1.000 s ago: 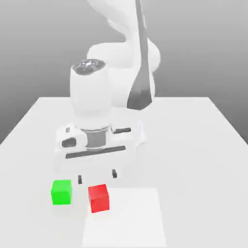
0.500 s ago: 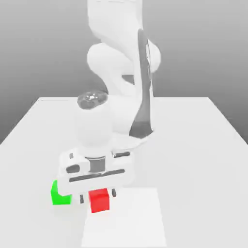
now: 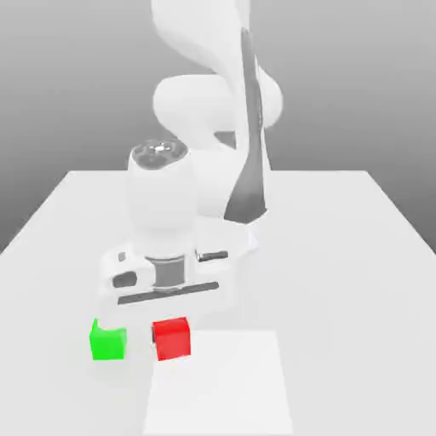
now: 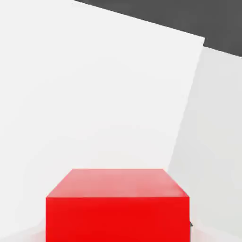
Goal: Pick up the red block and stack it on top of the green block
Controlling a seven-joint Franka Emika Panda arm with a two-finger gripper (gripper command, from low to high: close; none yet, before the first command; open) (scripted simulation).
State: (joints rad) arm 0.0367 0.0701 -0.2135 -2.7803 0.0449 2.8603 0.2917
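My gripper (image 3: 172,327) is shut on the red block (image 3: 172,340), a small bright red cube held just under the white hand, a little above the table. In the hand view the red block (image 4: 118,206) sits close to the camera. The green block (image 3: 107,342), a cube of the same size, rests on the table just to the exterior view's left of the red one. The edge of the hand covers the green block's upper corner, and a narrow gap separates the two cubes.
The white tabletop (image 3: 341,255) stretches wide to the exterior view's right and behind the arm. A slightly brighter square patch (image 3: 217,387) lies on the table below the red block. The robot's white base and links (image 3: 213,102) rise behind the hand.
The hand came down over the red block, the fingers closed on it, and hand and block have since risen slightly. The green block has not moved.
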